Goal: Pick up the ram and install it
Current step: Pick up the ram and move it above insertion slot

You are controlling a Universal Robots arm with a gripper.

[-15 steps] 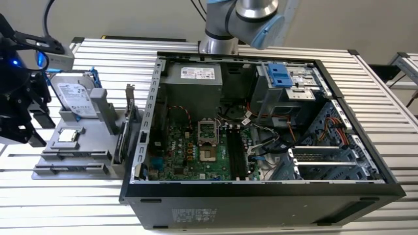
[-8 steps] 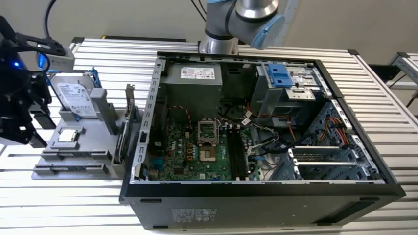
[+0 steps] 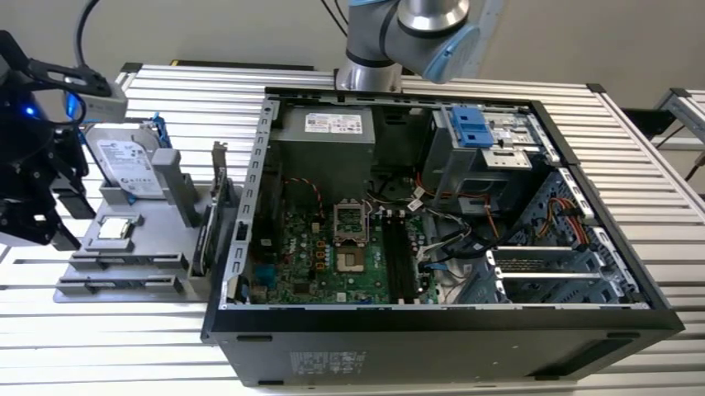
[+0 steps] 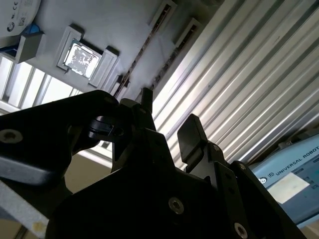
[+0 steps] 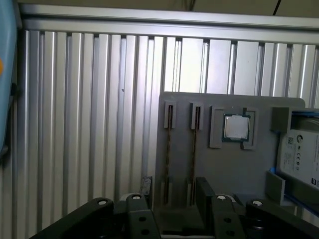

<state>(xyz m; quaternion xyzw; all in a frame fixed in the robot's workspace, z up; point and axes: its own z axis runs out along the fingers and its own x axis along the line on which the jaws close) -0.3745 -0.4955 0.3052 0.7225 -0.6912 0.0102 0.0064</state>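
- The exterior view takes in the whole scene. An open computer case (image 3: 441, 320) lies on the slatted metal surface (image 3: 650, 190), with the arm (image 3: 408, 33) behind it. A grey holder (image 3: 154, 241) sits off the case's side, toward the exterior view's left.
- There the black pincer (image 3: 39, 227) hangs above the holder's outer end, well apart from the case.
- In both wrist views the pincer (image 5: 174, 183) (image 4: 169, 117) is spread wide, with nothing between its fingers.
- In the first wrist view the ram (image 5: 169, 149) is a thin dark strip seen edge-on in a slot of the holder (image 5: 239, 174). A second like strip (image 5: 194, 149) stands in the slot just beside it.
- In that view both strips run toward the gap between the fingers (image 5: 204, 185), which do not touch them.
- The holder also carries a processor chip (image 5: 235, 127) (image 3: 115, 231) in a square pocket. A hard drive (image 5: 299, 157) (image 3: 124, 161) in a blue frame is cut off at the picture's edge in the first wrist view.
- A card with a metal bracket (image 3: 220, 206) stands on edge between the holder and the case in the exterior view.
- In the exterior view the ram is hard to make out among the holder's low rails.
- In the second wrist view the pincer's body hides much of the holder (image 4: 124, 20). The chip (image 4: 79, 56) and the slot ends show past it.
- I cannot tell whether the long dark slots on the case's board hold anything.
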